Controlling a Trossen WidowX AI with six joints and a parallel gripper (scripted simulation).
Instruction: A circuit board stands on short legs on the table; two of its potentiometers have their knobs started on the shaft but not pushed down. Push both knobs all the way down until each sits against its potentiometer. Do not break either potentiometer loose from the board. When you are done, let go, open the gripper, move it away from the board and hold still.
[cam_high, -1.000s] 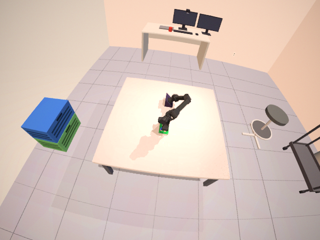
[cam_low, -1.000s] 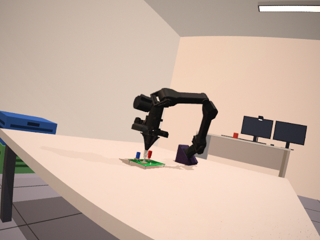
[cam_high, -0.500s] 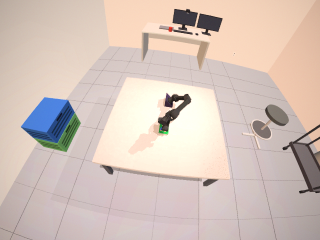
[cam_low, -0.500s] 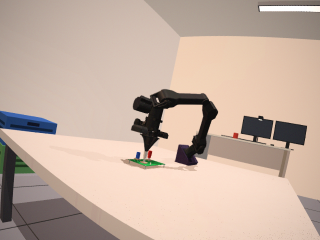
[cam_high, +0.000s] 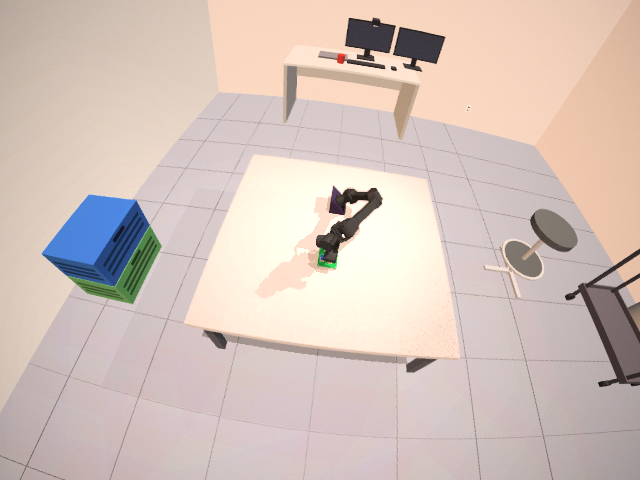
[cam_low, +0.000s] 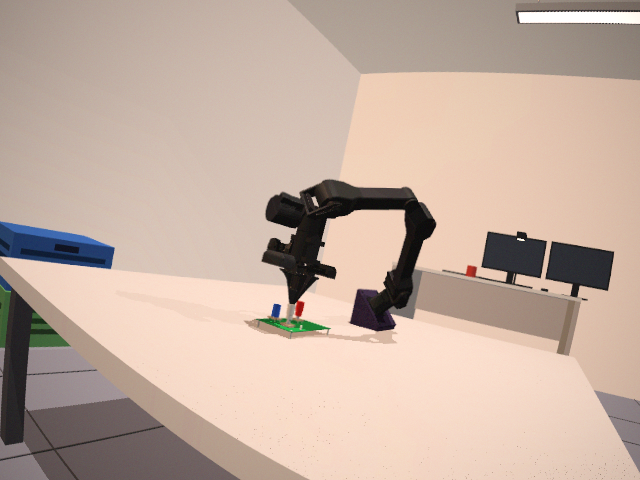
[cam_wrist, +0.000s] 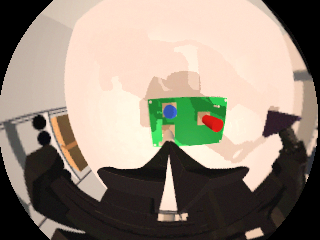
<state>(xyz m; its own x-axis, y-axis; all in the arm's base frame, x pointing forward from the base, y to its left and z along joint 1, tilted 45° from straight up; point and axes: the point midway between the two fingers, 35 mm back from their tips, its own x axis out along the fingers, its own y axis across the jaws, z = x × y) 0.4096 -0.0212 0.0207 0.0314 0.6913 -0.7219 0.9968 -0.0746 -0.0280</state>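
green circuit board (cam_low: 308, 326), blue knob (cam_low: 276, 310), red knob (cam_low: 299, 307)

Office, desk (cam_high: 351, 72), twin monitors (cam_high: 395, 43), stool (cam_high: 553, 230)

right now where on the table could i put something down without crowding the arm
Bare tabletop borders the near edge of the table and runs right of the circuit board. It is crowded where the shut gripper hangs beside the blue knob, and by the purple base.

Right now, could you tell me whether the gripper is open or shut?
Shut, holding nothing: the gripper fingers meet in a point above the circuit board, beside the blue knob.
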